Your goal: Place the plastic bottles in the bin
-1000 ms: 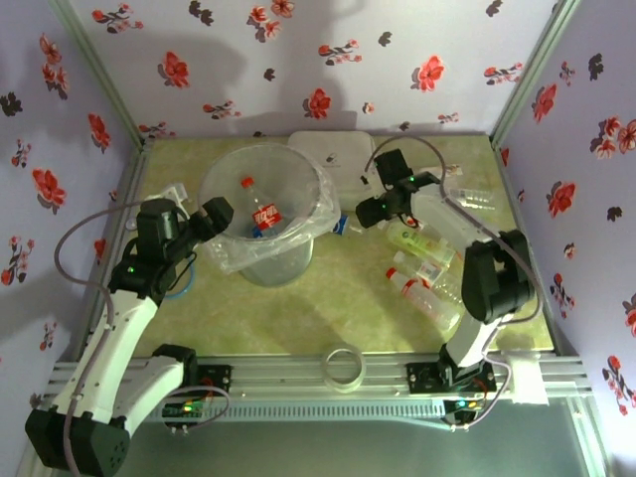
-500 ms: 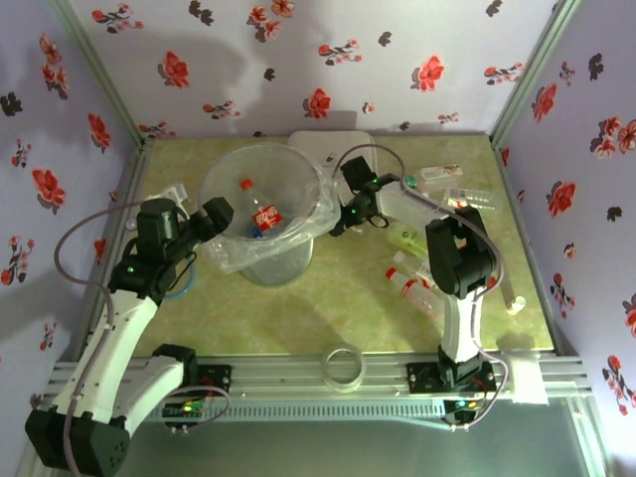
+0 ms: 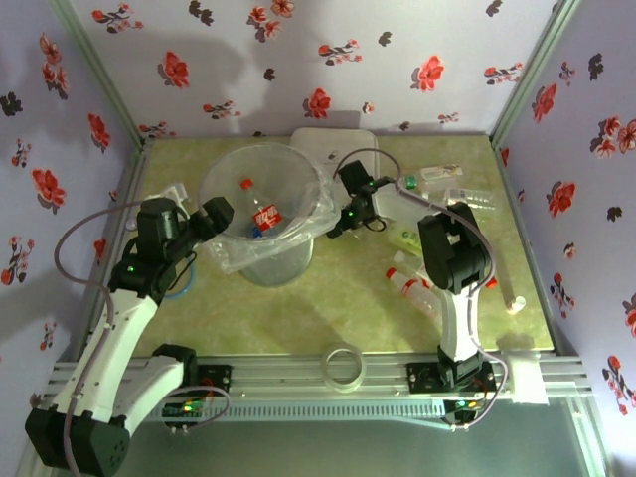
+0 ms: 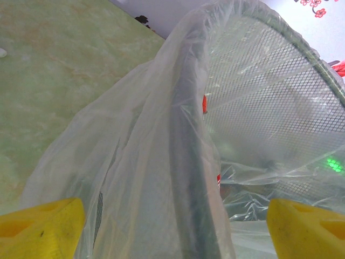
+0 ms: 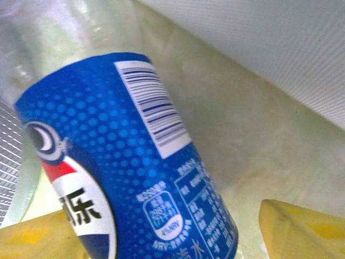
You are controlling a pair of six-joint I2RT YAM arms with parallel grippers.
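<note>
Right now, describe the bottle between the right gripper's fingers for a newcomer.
Start at the big clear bin. Just right of its rim, at the right gripper, lies a bottle. Its label is blue; nearby bottles wear red or green.

A: The bin [image 4: 269, 91] wall is see-through plastic with a fine grid texture, lined with a thin, crinkly, glossy bag [image 4: 145, 178].
B: The blue-labelled bottle [image 5: 124, 162] is smooth clear plastic with a shiny printed label. The table [image 5: 253, 145] looks matt and mottled.
</note>
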